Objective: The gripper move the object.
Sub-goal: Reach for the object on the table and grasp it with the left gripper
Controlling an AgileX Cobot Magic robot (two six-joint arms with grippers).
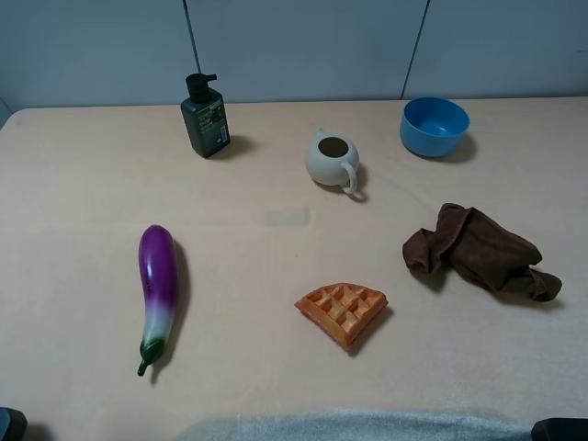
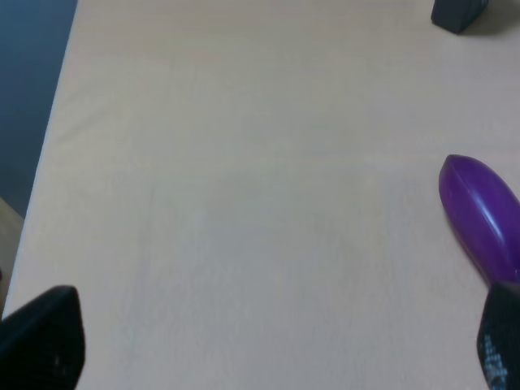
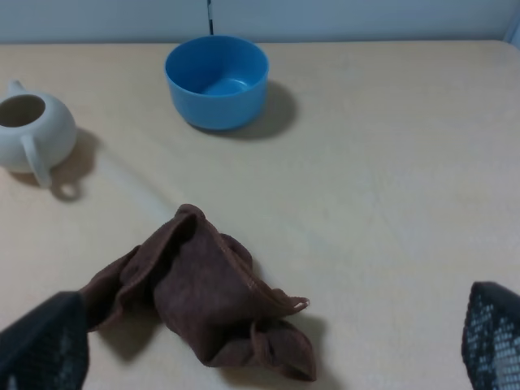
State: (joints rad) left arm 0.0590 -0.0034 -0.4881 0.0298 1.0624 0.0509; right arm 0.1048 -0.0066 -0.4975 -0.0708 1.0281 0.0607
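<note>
Right claw [image 3: 268,341] and left claw [image 2: 268,341] are both spread wide, holding nothing. Toy waffle wedge [image 1: 342,312] sits near the table [image 1: 92,184]'s front edge, midway along. Brown cloth [image 3: 203,292] lies directly in front of the right claw, so it could snag that instead imo.

The high camera looks down on the whole worktop [image 1: 92,230] around the jug [image 1: 333,161]; low and close, the camera behind the right pincer [image 3: 270,337] shares that jug, the one behind the left pincer [image 2: 276,333] the eggplant [image 2: 479,215] well apart from it.

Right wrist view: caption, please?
Open right gripper facing a crumpled brown cloth; blue round bowl and cream ceramic teapot beyond.
</note>
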